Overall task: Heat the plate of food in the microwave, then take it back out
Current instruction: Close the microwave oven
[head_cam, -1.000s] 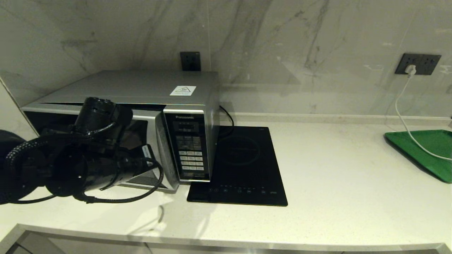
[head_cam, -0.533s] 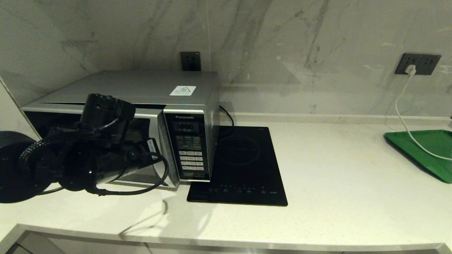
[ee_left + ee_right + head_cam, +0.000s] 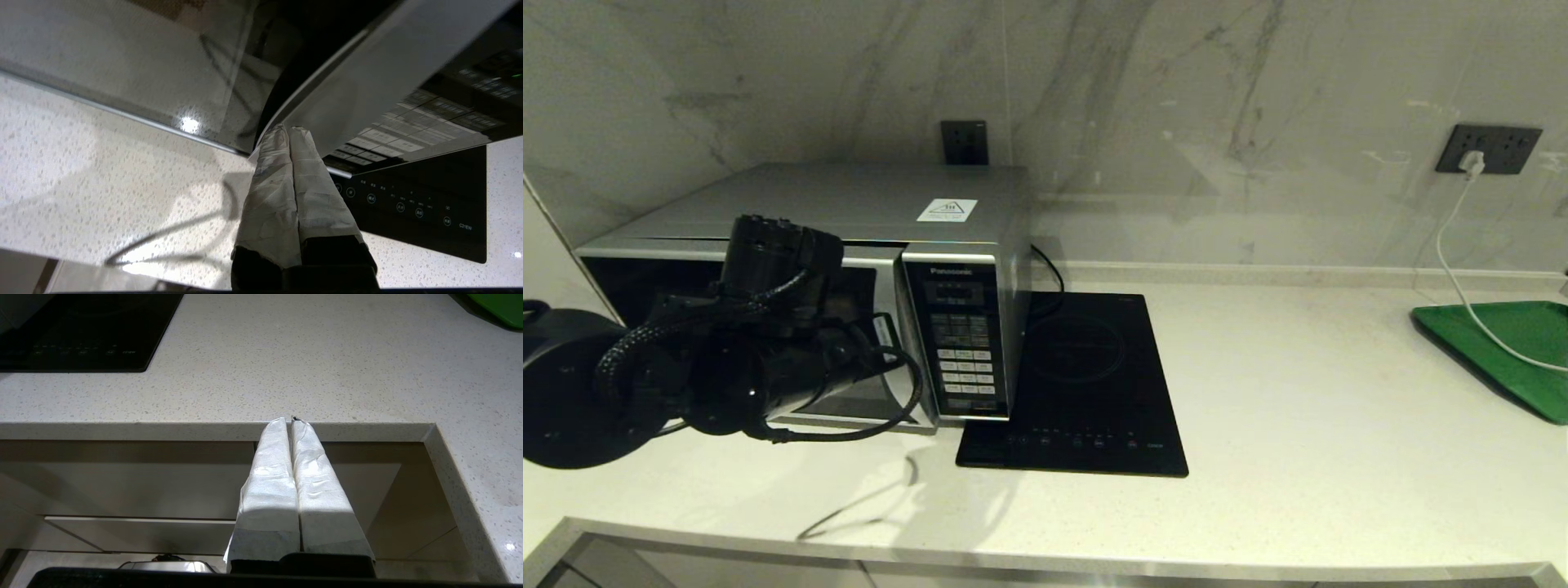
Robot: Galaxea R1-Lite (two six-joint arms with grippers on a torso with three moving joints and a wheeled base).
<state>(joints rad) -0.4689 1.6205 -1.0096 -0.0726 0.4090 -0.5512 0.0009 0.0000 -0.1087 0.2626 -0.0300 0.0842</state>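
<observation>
the left gripper [image 3: 290, 130], its cloth-wrapped fingers pressed together and holding nothing, touches the curved silver handle strip [image 3: 347, 102] of the boxy panasonic microwave [image 3: 866, 245]. the right gripper [image 3: 291, 420], likewise closed and empty, hangs below the speckled counter edge [image 3: 204, 430].

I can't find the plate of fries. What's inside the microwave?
Nothing inside shows: the microwave has dark door glass, and the left arm covers much of it. No plate shows on the counter.

We see a well-lit kitchen scene, its edges bowed by the wide head lens. The left arm's cable throws a soft shadow on the pale speckled stone counter [image 3: 1258, 457]. A small glare spot sits on the silver-grey microwave's dark glass door [image 3: 188, 124].
</observation>
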